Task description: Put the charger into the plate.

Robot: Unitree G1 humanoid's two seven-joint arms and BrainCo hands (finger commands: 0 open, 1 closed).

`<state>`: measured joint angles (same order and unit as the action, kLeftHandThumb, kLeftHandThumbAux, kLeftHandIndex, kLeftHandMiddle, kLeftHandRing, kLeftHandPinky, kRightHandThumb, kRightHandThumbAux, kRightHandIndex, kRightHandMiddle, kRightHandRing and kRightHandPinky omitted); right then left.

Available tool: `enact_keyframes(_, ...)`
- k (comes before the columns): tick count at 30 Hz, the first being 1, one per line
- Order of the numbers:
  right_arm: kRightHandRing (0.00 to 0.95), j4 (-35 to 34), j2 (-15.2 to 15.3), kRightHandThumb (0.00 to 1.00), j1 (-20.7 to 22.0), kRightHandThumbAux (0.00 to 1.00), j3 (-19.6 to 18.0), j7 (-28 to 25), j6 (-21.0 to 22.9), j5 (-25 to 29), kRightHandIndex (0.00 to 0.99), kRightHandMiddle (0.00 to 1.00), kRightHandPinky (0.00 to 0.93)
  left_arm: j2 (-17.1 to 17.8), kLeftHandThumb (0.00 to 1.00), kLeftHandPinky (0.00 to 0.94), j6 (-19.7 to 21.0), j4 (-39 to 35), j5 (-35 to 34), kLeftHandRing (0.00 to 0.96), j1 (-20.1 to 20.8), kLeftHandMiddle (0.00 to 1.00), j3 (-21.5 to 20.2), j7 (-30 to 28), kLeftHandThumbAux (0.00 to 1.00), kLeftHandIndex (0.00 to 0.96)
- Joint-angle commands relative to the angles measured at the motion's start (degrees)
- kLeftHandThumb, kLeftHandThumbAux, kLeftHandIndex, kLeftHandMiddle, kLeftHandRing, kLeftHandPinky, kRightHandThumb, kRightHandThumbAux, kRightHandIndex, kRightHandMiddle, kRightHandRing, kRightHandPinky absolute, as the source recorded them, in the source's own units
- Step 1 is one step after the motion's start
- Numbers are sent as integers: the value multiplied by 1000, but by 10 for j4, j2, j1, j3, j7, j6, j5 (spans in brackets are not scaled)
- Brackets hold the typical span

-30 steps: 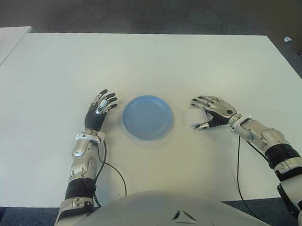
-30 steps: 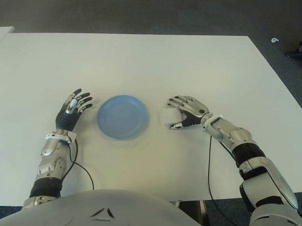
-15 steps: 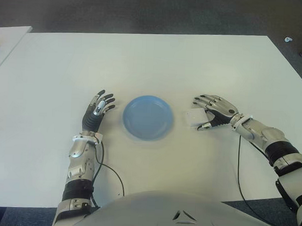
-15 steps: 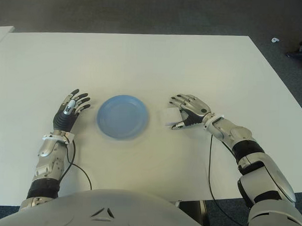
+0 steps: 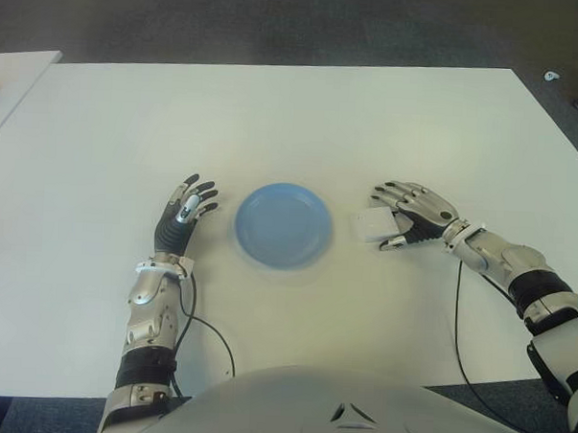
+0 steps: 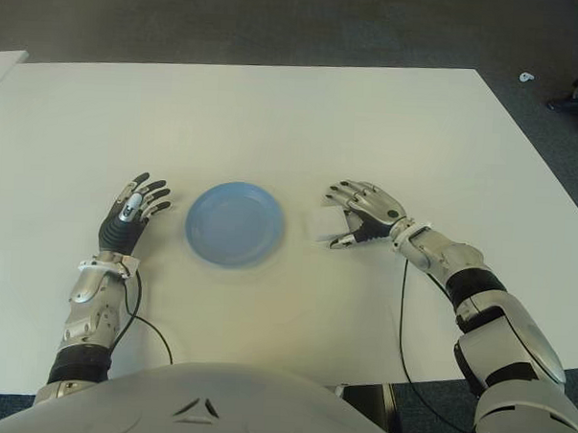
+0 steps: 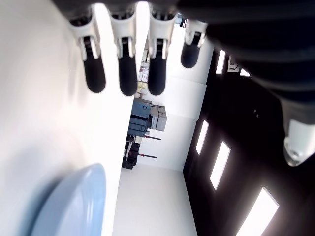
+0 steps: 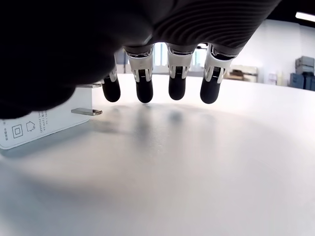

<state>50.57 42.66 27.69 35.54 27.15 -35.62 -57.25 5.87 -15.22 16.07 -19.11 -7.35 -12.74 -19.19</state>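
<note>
charger (image 5: 373,225) flat beside right hand (image 5: 411,214), prongs toward fingers (image 8: 176,86).

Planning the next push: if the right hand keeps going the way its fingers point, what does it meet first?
The right hand points toward the plate; the white charger lies between its thumb and fingers, so it likely meets that first, then the blue plate.

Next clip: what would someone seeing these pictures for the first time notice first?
The blue plate stands out, alone in the middle of the white table and holding nothing. Just right of it lies the white charger, with the right hand arched over its far side, fingers extended, not gripping. The left hand shows left of the plate, fingers spread.
</note>
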Motion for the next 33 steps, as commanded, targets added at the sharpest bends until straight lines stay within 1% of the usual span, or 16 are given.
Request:
enact_keyframes(1, 0, 31, 4, 232, 2, 290, 23, 15, 7, -27, 0, 0, 0, 3, 0, 270, 8, -1, 0, 253, -4, 240, -2, -4, 470, 138)
enact_keyframes(11, 0, 56, 8, 214, 19, 310, 59, 83, 14, -54, 0, 0, 0, 5, 0, 264, 10, -1, 4, 249, -2, 236, 0, -3, 463, 128)
enact_keyframes(17, 0, 58, 9, 197, 21, 323, 71, 113, 15, -61, 0, 0, 0, 4, 0, 263, 11, -1, 1, 247, -1, 235, 0, -5, 465, 132)
enact_keyframes(26, 0, 46, 13, 205, 20, 326, 79, 138, 19, -66, 0, 0, 0, 1, 0, 274, 14, -3, -2, 258, -1, 245, 1, -4, 470, 142)
enact_keyframes(33, 0, 34, 18, 218, 18, 316, 81, 137, 21, -67, 0, 0, 0, -1, 0, 271, 13, -4, 0, 258, -1, 246, 2, -3, 471, 143)
